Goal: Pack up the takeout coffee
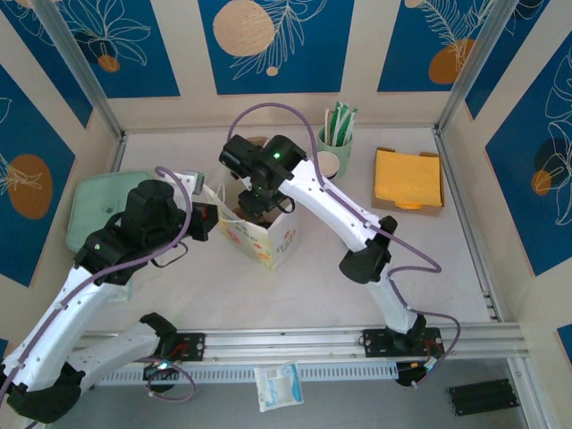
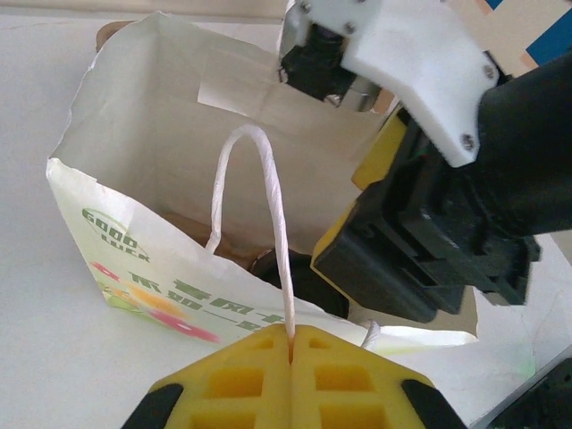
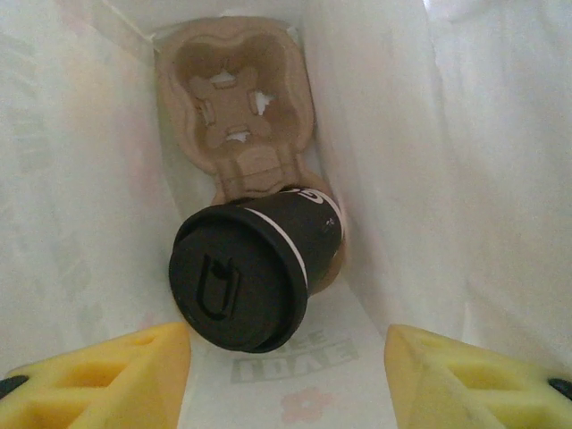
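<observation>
— Where's the takeout coffee (image 3: 246,273)?
— Inside the paper bag (image 2: 143,134), tilted against a cardboard cup carrier (image 3: 237,98). The right claw (image 3: 286,357) hangs in the bag, jaws apart, clear of the cup.
— And the left claw (image 2: 290,344)?
— Pinched together on the bag's white handle (image 2: 268,197).

Takeout coffee (image 3: 246,277) tilted on cardbd carrier (image 3: 234,107) inside bag (image 3: 447,179); R claw (image 3: 286,362) spread, not touching cup.

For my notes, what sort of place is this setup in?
Probably a mock coffee-takeout counter inside a robot test cell: a paper bag holding the takeout coffee and a cup carrier, with orange napkins nearby.
</observation>
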`<action>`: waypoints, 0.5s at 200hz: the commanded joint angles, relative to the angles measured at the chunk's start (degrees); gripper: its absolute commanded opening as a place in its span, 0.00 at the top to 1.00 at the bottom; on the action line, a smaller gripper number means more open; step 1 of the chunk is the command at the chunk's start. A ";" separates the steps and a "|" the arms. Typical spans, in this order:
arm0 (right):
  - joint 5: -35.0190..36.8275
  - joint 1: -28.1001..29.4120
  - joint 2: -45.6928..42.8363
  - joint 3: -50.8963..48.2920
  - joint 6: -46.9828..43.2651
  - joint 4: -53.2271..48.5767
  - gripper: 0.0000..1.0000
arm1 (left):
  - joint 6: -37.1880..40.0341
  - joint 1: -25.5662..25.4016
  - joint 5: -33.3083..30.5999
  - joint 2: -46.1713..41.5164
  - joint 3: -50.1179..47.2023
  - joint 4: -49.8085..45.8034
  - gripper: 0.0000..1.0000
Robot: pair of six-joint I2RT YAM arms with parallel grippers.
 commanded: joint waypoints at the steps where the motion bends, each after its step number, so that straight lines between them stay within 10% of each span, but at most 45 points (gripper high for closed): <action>1: -1.18 -0.40 1.52 -0.69 0.07 -1.54 0.40 | 0.00 0.06 -0.38 -0.21 0.21 0.89 1.00; 100: -1.17 -0.32 3.10 -2.62 -0.23 -1.39 0.39 | 0.07 0.09 -0.36 0.01 0.31 1.07 1.00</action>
